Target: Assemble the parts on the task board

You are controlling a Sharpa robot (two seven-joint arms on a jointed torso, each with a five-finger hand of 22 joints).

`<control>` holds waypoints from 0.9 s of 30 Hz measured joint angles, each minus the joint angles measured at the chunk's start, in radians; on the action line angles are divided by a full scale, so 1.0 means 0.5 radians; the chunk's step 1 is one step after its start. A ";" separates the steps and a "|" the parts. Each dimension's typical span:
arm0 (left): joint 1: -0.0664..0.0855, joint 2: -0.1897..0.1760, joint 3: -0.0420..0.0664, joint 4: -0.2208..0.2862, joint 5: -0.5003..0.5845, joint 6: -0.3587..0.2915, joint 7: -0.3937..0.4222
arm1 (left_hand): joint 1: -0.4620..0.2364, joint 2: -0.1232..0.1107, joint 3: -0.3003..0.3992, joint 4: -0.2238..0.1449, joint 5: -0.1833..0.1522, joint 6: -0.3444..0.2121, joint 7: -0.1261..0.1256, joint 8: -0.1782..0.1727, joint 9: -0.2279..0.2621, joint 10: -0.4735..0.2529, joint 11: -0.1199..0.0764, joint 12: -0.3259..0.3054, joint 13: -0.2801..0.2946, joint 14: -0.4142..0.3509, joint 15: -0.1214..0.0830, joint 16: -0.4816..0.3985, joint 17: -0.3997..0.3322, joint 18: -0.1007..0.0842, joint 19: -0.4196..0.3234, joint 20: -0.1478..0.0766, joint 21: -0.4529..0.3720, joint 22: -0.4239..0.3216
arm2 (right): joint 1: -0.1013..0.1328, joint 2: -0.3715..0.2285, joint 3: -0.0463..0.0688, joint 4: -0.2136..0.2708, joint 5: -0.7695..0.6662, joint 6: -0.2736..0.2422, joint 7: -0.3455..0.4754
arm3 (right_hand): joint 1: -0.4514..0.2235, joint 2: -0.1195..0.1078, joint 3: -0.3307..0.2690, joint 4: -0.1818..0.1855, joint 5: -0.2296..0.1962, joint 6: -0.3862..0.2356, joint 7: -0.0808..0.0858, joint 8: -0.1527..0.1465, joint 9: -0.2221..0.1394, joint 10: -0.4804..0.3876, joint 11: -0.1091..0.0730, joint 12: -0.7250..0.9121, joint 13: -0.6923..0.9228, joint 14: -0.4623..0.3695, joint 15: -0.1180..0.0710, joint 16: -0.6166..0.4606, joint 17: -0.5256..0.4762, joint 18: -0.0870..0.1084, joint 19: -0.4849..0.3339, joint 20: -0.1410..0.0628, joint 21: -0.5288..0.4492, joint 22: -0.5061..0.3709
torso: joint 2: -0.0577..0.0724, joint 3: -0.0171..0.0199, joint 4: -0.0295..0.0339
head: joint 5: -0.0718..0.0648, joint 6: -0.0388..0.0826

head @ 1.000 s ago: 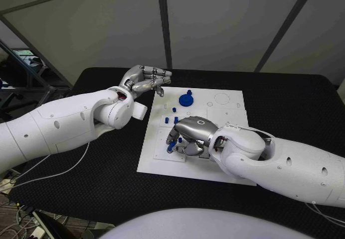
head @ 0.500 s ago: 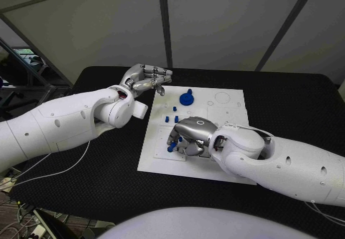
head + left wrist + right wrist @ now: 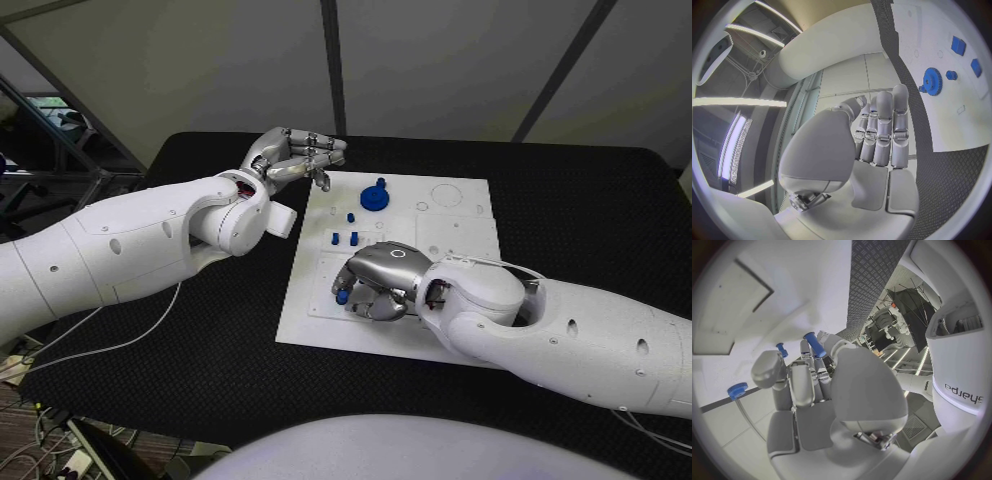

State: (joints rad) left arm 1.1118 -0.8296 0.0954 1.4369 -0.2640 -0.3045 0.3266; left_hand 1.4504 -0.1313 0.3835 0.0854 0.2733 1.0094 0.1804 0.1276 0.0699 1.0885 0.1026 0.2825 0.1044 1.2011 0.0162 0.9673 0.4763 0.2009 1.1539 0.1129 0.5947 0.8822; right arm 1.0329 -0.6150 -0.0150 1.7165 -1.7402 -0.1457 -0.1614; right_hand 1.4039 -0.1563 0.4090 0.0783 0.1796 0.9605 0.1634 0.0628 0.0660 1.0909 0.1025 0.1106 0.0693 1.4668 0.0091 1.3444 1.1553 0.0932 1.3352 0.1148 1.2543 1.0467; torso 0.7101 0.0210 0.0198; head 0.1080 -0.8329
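my right hand [image 3: 378, 283] is down over the near-left part of the task board [image 3: 462, 222], fingers curled around a small blue peg [image 3: 814, 344] that pokes out between them; a second blue peg [image 3: 781, 348] shows just beyond. my left hand [image 3: 296, 158] hangs above the board's far-left corner, fingers folded in, holding nothing. the blue gear [image 3: 375, 198] and a few small blue parts [image 3: 343, 239] sit further up the board. my worry: the palm hides the socket from the head camera, so i could tilt the peg, jam it or knock its neighbours over.
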 measured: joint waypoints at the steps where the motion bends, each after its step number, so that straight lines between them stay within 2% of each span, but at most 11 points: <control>1: 0.000 0.000 0.000 0.000 0.000 0.000 0.000 | 0.000 0.000 0.000 0.000 0.000 0.000 0.000 0.000 0.000 0.000 0.000 0.000 0.000 0.000 0.000 0.000 0.000 0.000 0.000 0.000 0.000 0.000 | 0.000 0.000 -0.002 0.000 -0.001 -0.001 0.000 | 0.000 0.000 -0.001 0.001 0.000 -0.012 -0.003 0.000 0.000 -0.007 -0.005 0.000 0.000 0.000 0.000 0.000 -0.003 0.000 -0.004 -0.004 -0.007 -0.004 | 0.000 0.0000 0.000 | 0.000 -0.001; 8: 0.001 0.000 0.000 -0.001 0.000 0.002 -0.002 | 0.000 0.000 0.000 0.000 0.000 0.000 0.000 0.000 0.000 0.000 0.000 0.000 0.000 0.000 0.000 0.000 0.000 0.000 0.000 0.000 0.000 0.000 | 0.000 -0.008 -0.007 0.006 -0.004 -0.023 0.001 | -0.008 -0.008 -0.059 -0.008 0.000 -0.076 -0.023 0.000 0.000 -0.098 0.007 -0.007 0.000 0.000 0.000 -0.013 -0.031 0.000 -0.023 0.005 -0.029 -0.038 | -0.001 0.0015 0.000 | 0.002 0.000; 14: 0.000 0.000 0.000 -0.002 0.000 0.003 -0.004 | 0.000 0.000 0.000 0.000 0.000 0.000 0.000 0.000 0.000 0.000 0.000 0.000 0.000 0.000 0.000 0.000 0.000 0.000 0.000 0.000 0.000 0.000 | 0.000 -0.045 -0.008 0.033 -0.004 -0.147 0.017 | -0.008 -0.008 -0.101 -0.010 0.000 -0.095 -0.028 0.000 0.003 -0.153 0.013 -0.007 0.000 -0.007 0.007 -0.036 -0.068 0.000 -0.048 0.010 -0.066 -0.088 | -0.001 0.0029 -0.003 | -0.004 0.004; 16: 0.000 0.000 0.000 -0.003 0.000 0.004 -0.005 | 0.000 0.000 0.000 0.000 0.000 0.000 0.000 0.000 0.000 0.000 0.000 0.000 0.000 0.000 0.000 0.000 0.000 0.000 0.000 0.000 0.000 0.000 | 0.000 -0.064 -0.008 0.046 -0.002 -0.200 0.027 | -0.008 -0.008 -0.115 -0.012 0.000 -0.103 -0.022 0.000 0.003 -0.157 0.017 -0.004 0.000 0.000 0.014 -0.053 -0.090 0.033 -0.065 0.013 -0.088 -0.112 | -0.001 0.0035 -0.003 | -0.008 0.008; 17: 0.000 0.000 0.000 -0.003 0.000 0.004 -0.005 | 0.000 0.000 0.000 0.000 0.000 0.000 0.000 0.000 0.000 0.000 0.000 0.000 0.000 0.000 0.000 0.000 0.000 0.000 0.000 0.000 0.000 0.000 | 0.000 -0.072 -0.008 0.051 0.000 -0.219 0.031 | -0.008 -0.008 -0.116 -0.011 0.000 -0.103 -0.022 0.000 0.003 -0.160 0.020 -0.001 0.000 0.000 0.014 -0.055 -0.093 0.032 -0.065 0.013 -0.090 -0.117 | -0.001 0.0035 -0.003 | -0.009 0.009; 21: 0.000 0.000 0.000 -0.006 0.000 0.005 -0.006 | 0.000 0.000 0.000 0.000 0.000 0.000 0.000 0.000 0.000 0.000 0.000 0.000 0.000 0.000 0.000 0.000 0.000 0.000 0.000 0.000 0.000 0.000 | 0.000 -0.149 -0.007 0.098 0.019 -0.332 0.060 | -0.008 -0.008 -0.126 -0.012 0.000 -0.102 -0.021 0.007 0.009 -0.160 0.020 0.028 0.002 0.000 0.014 -0.075 -0.127 0.032 -0.088 0.012 -0.114 -0.154 | -0.001 0.0035 -0.003 | -0.028 0.019; 24: 0.000 -0.001 0.000 -0.007 0.000 0.007 -0.008 | 0.000 0.000 0.000 0.000 0.000 0.000 0.000 0.000 0.000 0.000 0.000 0.000 0.000 0.000 0.000 0.000 0.000 0.000 0.000 0.000 0.000 0.000 | 0.000 -0.255 -0.001 0.154 0.070 -0.400 0.082 | -0.020 0.005 -0.140 0.002 0.024 -0.046 0.003 0.038 0.021 -0.092 0.001 0.093 0.016 0.000 0.014 -0.093 -0.153 0.032 -0.101 0.006 -0.140 -0.187 | -0.003 0.0033 -0.005 | -0.049 0.030; 25: 0.000 -0.002 0.000 -0.007 0.000 0.008 -0.008 | 0.000 0.000 0.000 0.000 0.000 0.000 0.000 0.000 0.000 0.000 0.000 0.000 0.000 0.000 0.000 0.000 0.000 0.000 0.000 0.000 0.000 0.000 | -0.001 -0.298 0.006 0.171 0.102 -0.415 0.088 | -0.028 0.012 -0.146 0.008 0.033 -0.016 0.007 0.053 0.027 -0.044 -0.001 0.120 0.024 0.000 0.014 -0.093 -0.152 0.032 -0.101 0.006 -0.140 -0.186 | -0.003 0.0031 -0.005 | -0.057 0.034; 27: 0.000 -0.004 -0.001 -0.006 0.000 0.010 -0.009 | 0.000 0.000 0.000 0.000 0.000 0.000 0.000 0.000 0.000 0.000 0.000 0.000 0.000 0.000 0.000 0.000 0.000 0.000 0.000 0.000 0.000 0.000 | 0.000 -0.410 0.037 0.205 0.209 -0.447 0.095 | -0.033 0.017 -0.154 0.016 0.043 0.047 0.014 0.079 0.038 0.068 -0.014 0.177 0.043 -0.001 0.013 -0.092 -0.138 0.032 -0.099 0.004 -0.136 -0.166 | -0.006 0.0019 -0.007 | -0.085 0.046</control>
State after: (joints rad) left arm 1.1116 -0.8319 0.0951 1.4338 -0.2640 -0.2996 0.3222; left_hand 1.4504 -0.1313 0.3835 0.0854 0.2733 1.0094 0.1804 0.1276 0.0699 1.0886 0.1027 0.2825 0.1042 1.2011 0.0162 0.9673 0.4765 0.2009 1.1539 0.1129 0.5947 0.8823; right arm 1.0328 -0.8201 0.0033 1.8192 -1.6355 -0.3691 -0.1137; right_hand 1.3874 -0.1476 0.3319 0.0864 0.2009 0.9839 0.1702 0.1023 0.0848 1.1249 0.0956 0.1990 0.0909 1.4664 0.0157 1.2982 1.0862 0.1092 1.2856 0.1167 1.1863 0.9638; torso 0.7071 0.0220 0.0162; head 0.0656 -0.8098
